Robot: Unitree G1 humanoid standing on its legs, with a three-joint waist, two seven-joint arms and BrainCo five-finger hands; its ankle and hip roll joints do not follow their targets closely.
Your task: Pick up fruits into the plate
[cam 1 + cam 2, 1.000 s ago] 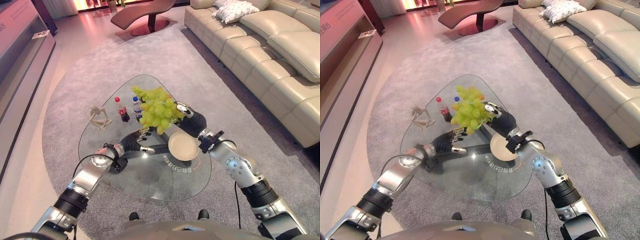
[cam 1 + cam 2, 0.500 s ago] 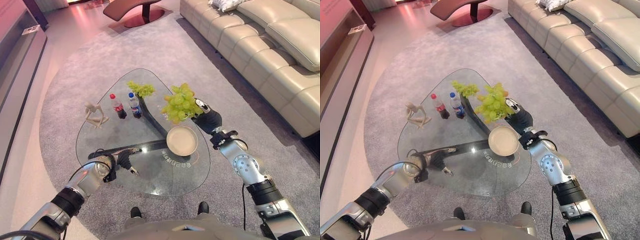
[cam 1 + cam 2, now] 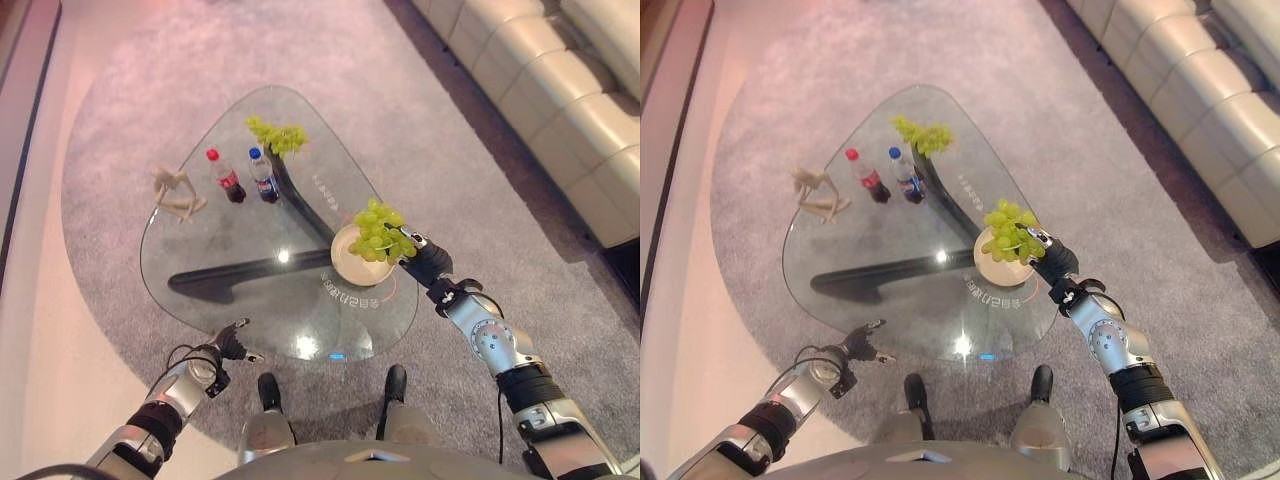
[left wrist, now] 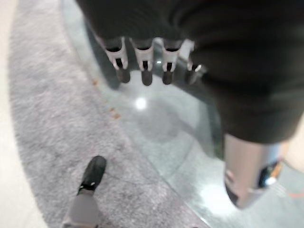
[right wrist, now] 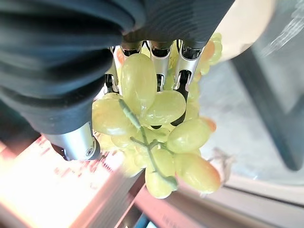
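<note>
A bunch of green grapes (image 3: 380, 232) hangs from my right hand (image 3: 425, 262), whose fingers are curled round it. The bunch hovers high above the right side of the beige plate (image 3: 346, 266) on the glass table (image 3: 220, 250). In the right wrist view the grapes (image 5: 156, 123) dangle below the curled fingers (image 5: 161, 52), with the plate (image 5: 249, 21) beyond them. A second bunch of grapes (image 3: 278, 133) lies at the table's far end. My left hand (image 3: 232, 343) hovers at the table's near left edge, fingers (image 4: 144, 64) straight and holding nothing.
A red-capped cola bottle (image 3: 222, 176) and a blue-capped bottle (image 3: 262, 175) stand at the back of the table, with a pale figurine (image 3: 175, 194) to their left. A beige sofa (image 3: 570, 90) runs along the right. Grey carpet (image 3: 120, 120) surrounds the table.
The camera has tipped downward. My right hand carried the grapes from the table's middle to over the plate. My left hand pulled back from the table's centre to its near left edge.
</note>
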